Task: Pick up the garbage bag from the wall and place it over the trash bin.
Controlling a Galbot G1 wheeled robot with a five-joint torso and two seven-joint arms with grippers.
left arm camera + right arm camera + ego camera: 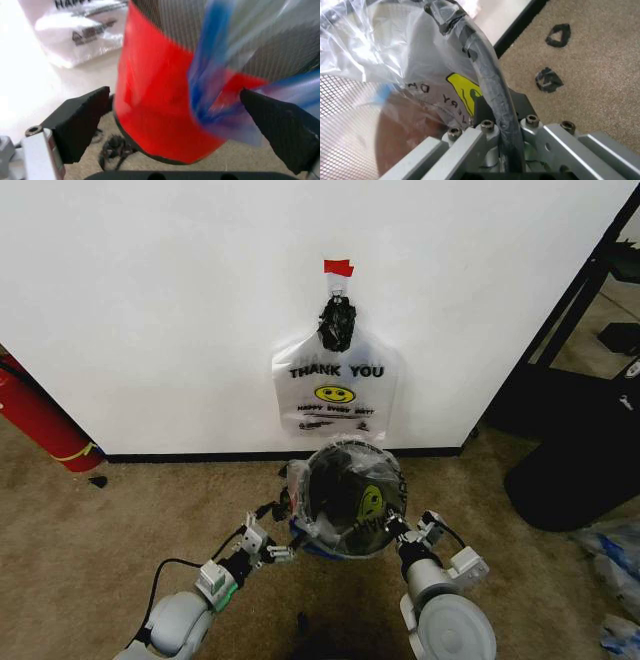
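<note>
The garbage bag (383,477), see-through with a yellow smiley, is draped over the small black trash bin (318,480) held up above the carpet below the white wall (150,300). My right gripper (398,530) is at the bin's near right rim. In the right wrist view the right gripper (495,108) pinches the rim (487,75) with the garbage bag (395,56) over it. My left gripper (280,548) stands open at the bin's lower left. From the left wrist, the left gripper (177,120) has its pads (80,116) spread wide before the bin's red bottom (150,105) and the bag's blue strip (215,67).
Another "THANK YOU" bag (335,385) hangs on the wall under a red tape (338,268). A red cylinder (40,420) leans at the left. A big black sack (580,470) and a black frame (570,310) stand at the right, with loose plastic (610,560) beside them.
</note>
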